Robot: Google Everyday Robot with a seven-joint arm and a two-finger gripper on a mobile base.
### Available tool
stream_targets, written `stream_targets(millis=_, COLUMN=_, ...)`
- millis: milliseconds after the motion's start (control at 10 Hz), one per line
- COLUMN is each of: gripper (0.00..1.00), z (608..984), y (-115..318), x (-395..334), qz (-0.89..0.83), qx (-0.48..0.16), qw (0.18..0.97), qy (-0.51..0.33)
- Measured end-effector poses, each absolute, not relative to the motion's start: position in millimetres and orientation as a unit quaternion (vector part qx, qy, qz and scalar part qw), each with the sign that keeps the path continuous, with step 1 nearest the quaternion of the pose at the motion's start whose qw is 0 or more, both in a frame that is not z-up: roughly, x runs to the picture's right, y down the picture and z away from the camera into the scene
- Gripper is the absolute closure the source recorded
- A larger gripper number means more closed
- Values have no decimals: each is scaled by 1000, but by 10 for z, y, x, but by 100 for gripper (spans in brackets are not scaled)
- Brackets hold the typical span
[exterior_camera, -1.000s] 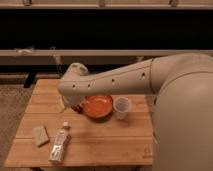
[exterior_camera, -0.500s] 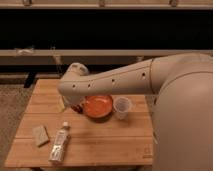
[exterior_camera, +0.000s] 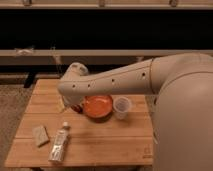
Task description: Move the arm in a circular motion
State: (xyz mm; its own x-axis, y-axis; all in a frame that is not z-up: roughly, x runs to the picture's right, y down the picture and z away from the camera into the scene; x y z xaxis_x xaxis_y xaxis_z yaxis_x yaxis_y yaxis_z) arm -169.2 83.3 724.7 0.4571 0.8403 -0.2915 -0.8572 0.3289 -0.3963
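Arm overhangs pincer beside bowl.

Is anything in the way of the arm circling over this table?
Possibly. The gripper hangs under the arm, close beside the orange bowl, with the clear cup just past it; a low circle might clip them.

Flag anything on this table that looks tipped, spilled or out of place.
The bottle lies on its side near the front left of the table, not upright; no spill shows. The orange bowl and clear cup stand upright. The arm reaches across above them, its gripper hanging just left of the bowl.
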Motion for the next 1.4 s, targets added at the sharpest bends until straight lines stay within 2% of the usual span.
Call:
stream_targets(millis=400, gripper=20, z=7191, y=821, x=-1739, qz=512, qx=-251, qw=821, qy=22)
stream_targets(millis=800, gripper=20, z=6635, y=1140, x=-1863, qz=501, qx=-239, qw=831, qy=38)
stream_targets(millis=1100, gripper=20, z=6429, y=1407, x=-1417, qz=535, qx=-234, qw=809, qy=65)
stream_targets(millis=1400, gripper=20, z=6307, y=1633, x=-648, qz=596, qx=-227, qw=765, qy=94)
